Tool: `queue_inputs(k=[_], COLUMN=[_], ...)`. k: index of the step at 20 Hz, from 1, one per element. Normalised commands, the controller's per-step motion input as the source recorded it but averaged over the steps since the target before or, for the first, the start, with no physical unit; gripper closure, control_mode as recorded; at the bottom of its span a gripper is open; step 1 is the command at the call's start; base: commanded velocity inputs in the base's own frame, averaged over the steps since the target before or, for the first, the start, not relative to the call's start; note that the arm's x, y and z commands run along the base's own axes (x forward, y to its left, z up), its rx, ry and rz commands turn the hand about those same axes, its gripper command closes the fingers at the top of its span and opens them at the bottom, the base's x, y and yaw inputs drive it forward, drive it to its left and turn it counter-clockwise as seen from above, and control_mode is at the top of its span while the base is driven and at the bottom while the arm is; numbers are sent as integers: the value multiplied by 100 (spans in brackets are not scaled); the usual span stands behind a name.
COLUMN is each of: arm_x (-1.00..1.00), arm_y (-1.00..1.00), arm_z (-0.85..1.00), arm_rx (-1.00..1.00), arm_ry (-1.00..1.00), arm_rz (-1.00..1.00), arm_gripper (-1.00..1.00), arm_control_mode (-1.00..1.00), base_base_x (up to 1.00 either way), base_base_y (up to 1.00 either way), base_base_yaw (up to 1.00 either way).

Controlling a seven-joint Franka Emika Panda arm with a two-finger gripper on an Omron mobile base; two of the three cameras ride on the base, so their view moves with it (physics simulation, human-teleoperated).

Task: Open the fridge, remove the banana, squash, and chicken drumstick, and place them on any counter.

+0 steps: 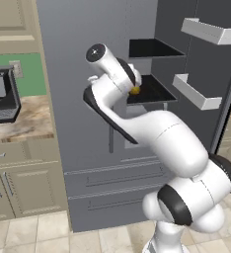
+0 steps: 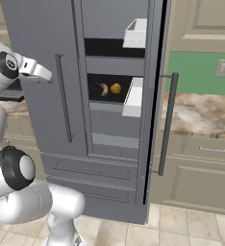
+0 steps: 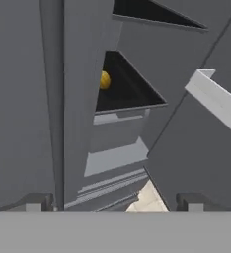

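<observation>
Fridge [image 2: 42,72] right door already swung wide, so opening looks done and fetching comes next; claw [image 3: 115,201] spread, holding nothing, facing the gap from outside. Banana [image 2: 103,89] and squash [image 2: 115,88] sit side by side on the middle shelf [image 2: 107,101]; next move calls for reaching in past the closed left door's edge. Drumstick can't be made out; the arm partly covers the squash in the left base view; surface [image 2: 201,115] lies beyond the door

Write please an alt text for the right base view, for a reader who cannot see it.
A grey fridge stands with its right door swung open, showing a banana and a round squash side by side on a dark shelf. The white robot arm rises at the left.
</observation>
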Motion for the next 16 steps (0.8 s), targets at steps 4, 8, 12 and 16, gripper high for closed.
queue_inputs(k=[4, 8, 12, 16], arm_x=[63, 54, 24, 31], arm_y=[0, 0, 0, 0], arm_z=[9, 7, 0, 0], arm_rx=[8, 3, 0, 0], arm_ry=[-18, -6, 0, 0], arm_rz=[0, 4, 0, 0], arm_gripper=[-100, -100, -100, -100], arm_control_mode=[-100, -100, -100, -100], base_base_x=[0, 0, 0, 0], base_base_y=[0, 0, 0, 0], base_base_yaw=[0, 0, 0, 0])
